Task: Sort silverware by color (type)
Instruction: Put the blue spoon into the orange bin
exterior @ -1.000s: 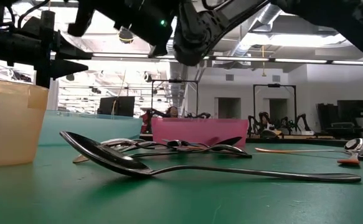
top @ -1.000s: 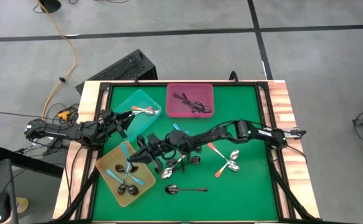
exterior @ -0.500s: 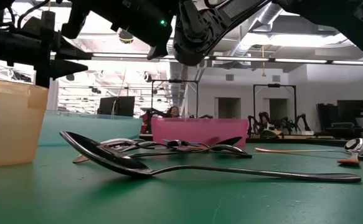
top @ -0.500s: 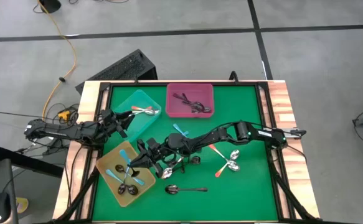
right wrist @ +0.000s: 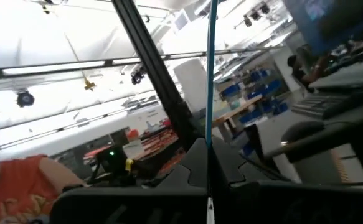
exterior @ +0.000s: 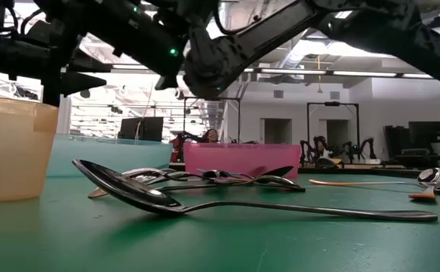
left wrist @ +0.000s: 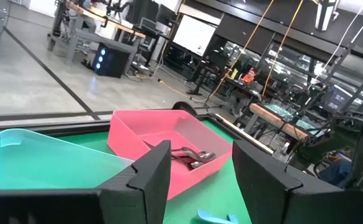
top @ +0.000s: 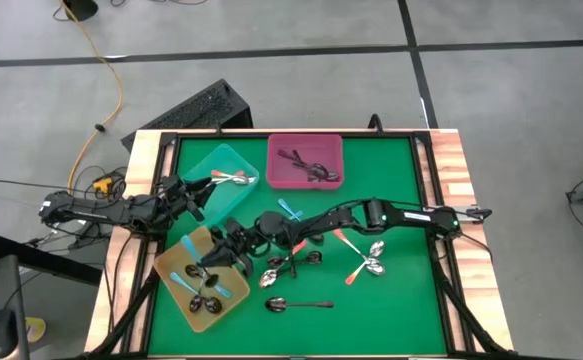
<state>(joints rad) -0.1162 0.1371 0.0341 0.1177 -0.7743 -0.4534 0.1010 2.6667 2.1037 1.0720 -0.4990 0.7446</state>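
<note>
My right gripper (top: 209,264) reaches across the table to the right rim of the yellow tray (top: 171,262) and is shut on a spoon with a thin light-blue handle (right wrist: 210,74). Other blue-handled spoons (top: 221,290) lie in that tray. Orange-red-handled spoons (top: 233,178) lie in the teal tray (top: 211,162), and dark spoons (top: 307,168) in the pink tray (top: 305,148). Loose spoons (top: 293,262) lie on the green mat. My left gripper (left wrist: 200,180) waits level at the table's left by the teal tray, open, with nothing between its fingers. My right gripper pinches the spoon's blue handle (right wrist: 208,142) between its two fingers (right wrist: 190,158). The handle sticks out straight beyond the fingertips, along the way they point. It is lifted clear of the table. The spoon's bowl is hidden behind the fingers.
A dark spoon (top: 296,303) lies alone near the front edge, and it fills the foreground of the low view (exterior: 204,200). Orange-red-handled spoons (top: 367,262) lie right of the middle, and two blue spoons lie behind the right arm. Wooden rails (top: 449,190) border the mat.
My right gripper has gone toward the table's left edge, out over the yellow tray, sinking a little and rolling somewhat about its own line. It has stayed shut on the blue-handled spoon. My left arm has kept still.
</note>
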